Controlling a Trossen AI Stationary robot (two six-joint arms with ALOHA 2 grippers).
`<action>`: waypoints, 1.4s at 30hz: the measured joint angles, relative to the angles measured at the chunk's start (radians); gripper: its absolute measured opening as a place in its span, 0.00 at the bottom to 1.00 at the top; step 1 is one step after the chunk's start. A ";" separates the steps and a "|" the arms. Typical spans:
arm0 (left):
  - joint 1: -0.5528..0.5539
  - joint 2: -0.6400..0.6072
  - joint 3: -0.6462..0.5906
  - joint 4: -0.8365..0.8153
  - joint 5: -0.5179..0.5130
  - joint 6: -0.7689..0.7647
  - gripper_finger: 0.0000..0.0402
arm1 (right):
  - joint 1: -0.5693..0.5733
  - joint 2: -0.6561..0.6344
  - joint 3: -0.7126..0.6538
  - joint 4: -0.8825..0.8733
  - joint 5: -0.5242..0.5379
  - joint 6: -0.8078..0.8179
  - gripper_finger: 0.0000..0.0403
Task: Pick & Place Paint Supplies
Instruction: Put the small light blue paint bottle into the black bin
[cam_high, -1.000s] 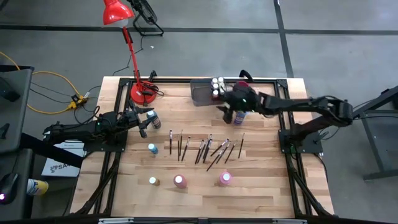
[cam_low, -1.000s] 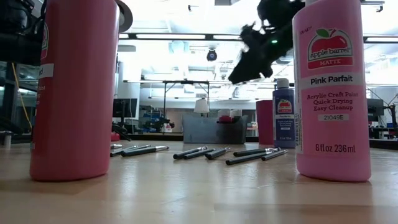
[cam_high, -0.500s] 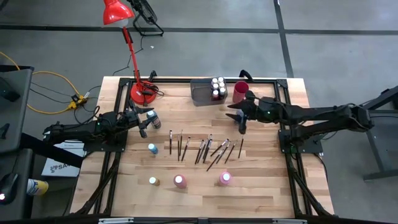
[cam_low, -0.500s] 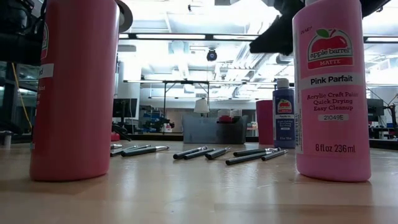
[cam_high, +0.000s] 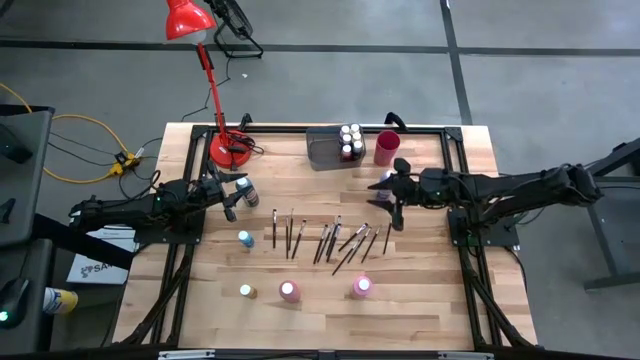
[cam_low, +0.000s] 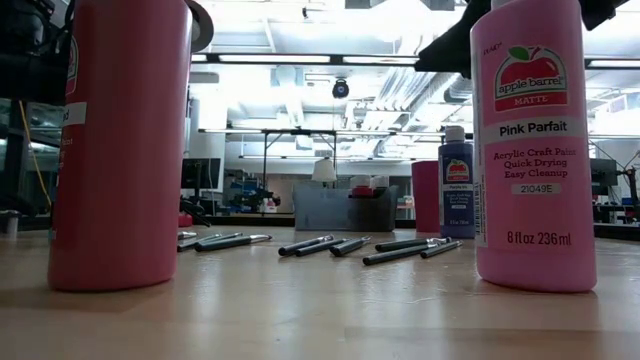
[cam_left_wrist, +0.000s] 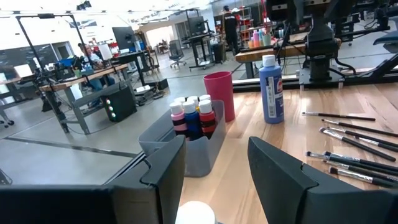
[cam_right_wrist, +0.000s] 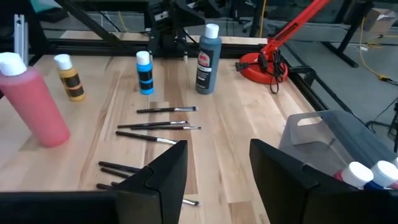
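In the high view the right claw (cam_high: 395, 205) hung right of the frame's centre, above the right end of the paintbrushes (cam_high: 330, 238), its jaws apart and empty. The blue bottle (cam_high: 384, 182) stood just above it, near the red cup (cam_high: 387, 147). The left claw (cam_high: 232, 199) sat at the left-middle of the frame beside a dark grey bottle (cam_high: 246, 189), jaws released around nothing. The brushes lay in a loose row across the centre of the table (cam_high: 420, 290). Several bottles stood in the grey bin (cam_high: 322, 150) at upper centre. Lower down stood a small blue bottle (cam_high: 245, 239), a yellow bottle (cam_high: 246, 290) and two pink bottles (cam_high: 289, 291).
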 joint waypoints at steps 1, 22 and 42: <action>0.000 0.000 0.000 0.001 0.000 0.000 0.43 | 0.005 0.000 0.000 -0.001 0.000 0.000 0.41; 0.000 0.000 0.160 -0.046 0.202 -0.057 0.43 | 0.058 0.000 0.000 0.045 0.199 0.237 0.41; 0.000 0.000 0.370 -0.856 0.873 -0.296 0.42 | 0.058 0.000 0.000 0.040 0.106 0.252 0.41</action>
